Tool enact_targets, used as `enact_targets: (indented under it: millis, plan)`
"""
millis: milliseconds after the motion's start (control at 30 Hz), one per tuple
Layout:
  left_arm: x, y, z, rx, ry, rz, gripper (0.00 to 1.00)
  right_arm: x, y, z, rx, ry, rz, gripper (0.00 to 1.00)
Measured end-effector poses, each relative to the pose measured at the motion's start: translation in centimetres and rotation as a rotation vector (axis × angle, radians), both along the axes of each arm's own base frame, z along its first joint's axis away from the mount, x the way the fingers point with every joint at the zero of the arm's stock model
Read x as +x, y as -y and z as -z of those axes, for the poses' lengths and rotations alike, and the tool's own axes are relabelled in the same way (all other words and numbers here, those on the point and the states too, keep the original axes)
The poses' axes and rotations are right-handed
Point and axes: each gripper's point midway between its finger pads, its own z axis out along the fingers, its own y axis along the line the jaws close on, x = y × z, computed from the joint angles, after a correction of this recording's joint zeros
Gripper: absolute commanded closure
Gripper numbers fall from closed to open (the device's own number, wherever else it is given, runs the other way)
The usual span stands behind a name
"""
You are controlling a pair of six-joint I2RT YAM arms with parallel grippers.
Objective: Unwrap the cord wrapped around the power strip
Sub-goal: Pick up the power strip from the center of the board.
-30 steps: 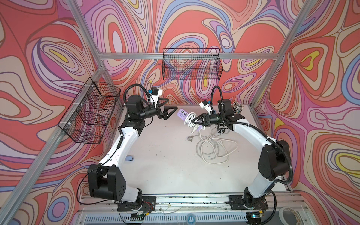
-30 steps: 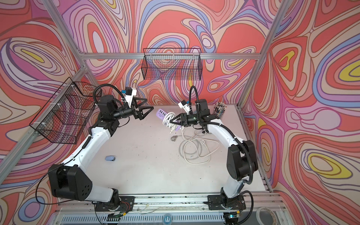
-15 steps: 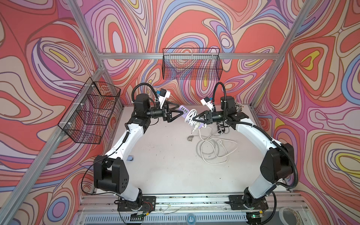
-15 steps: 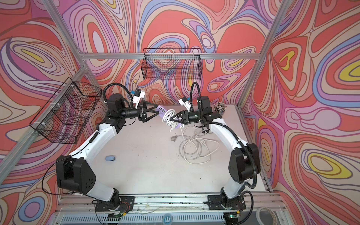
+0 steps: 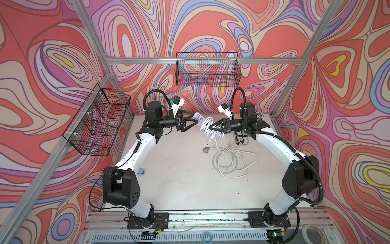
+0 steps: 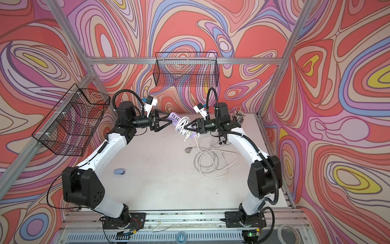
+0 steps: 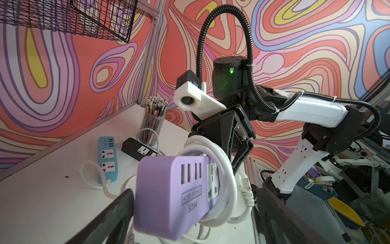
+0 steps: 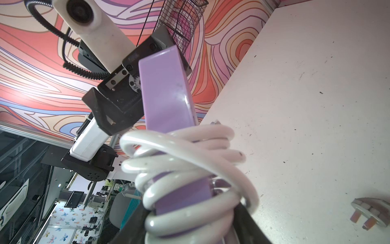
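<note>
While the right gripper [image 5: 211, 128] holds the lilac plastic power strip [image 5: 199, 116] in the air over the far middle of the pale surface [image 5: 179, 179], the left gripper [image 5: 195, 118] has come in from 9 o'clock during the last second. In both top views its fingers now stand on either side of the strip's free end. The thick white cord [image 5: 207, 123] is wound in several turns around the strip, just beside the right fingers, at 9 o'clock from them. A loose heap of white cable [image 5: 232, 162] lies on the surface at 5 o'clock from the strip.

In the left wrist view the left fingers [image 7: 114, 217] are apart and do not yet press the lilac body; a clear gap shows on the cord side. Behind the coil, the right fingers [image 7: 242, 147] hold the strip's other end.

In the right wrist view the right fingers [image 8: 253, 229] are clamped on the strip among the lowest turns of cord.

I judge that the unwrapping itself is not begun. The arrival of the left gripper means a second hold can be taken on the bare end, so the right one may let go and pull the turns off.
</note>
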Motion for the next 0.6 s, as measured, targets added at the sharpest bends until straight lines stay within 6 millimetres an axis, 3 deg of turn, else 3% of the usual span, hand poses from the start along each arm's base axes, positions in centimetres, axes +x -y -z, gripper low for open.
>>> enact_targets:
  millis: [367,500,600]
  plan:
    - [-0.9,0.9,0.1,-0.015,-0.036,0.061,0.28,-1.0,-1.7,-2.5,0.037,0.066,-0.051,0.57]
    - [-1.1,0.9,0.0,-0.018,-0.040,0.072,0.38,-1.1,-1.8,-2.6,0.037,0.066,-0.055,0.57]
    - [-1.1,1.0,-0.1,-0.020,-0.037,0.077,0.40,-1.1,-1.8,-2.6,0.036,0.064,-0.055,0.57]
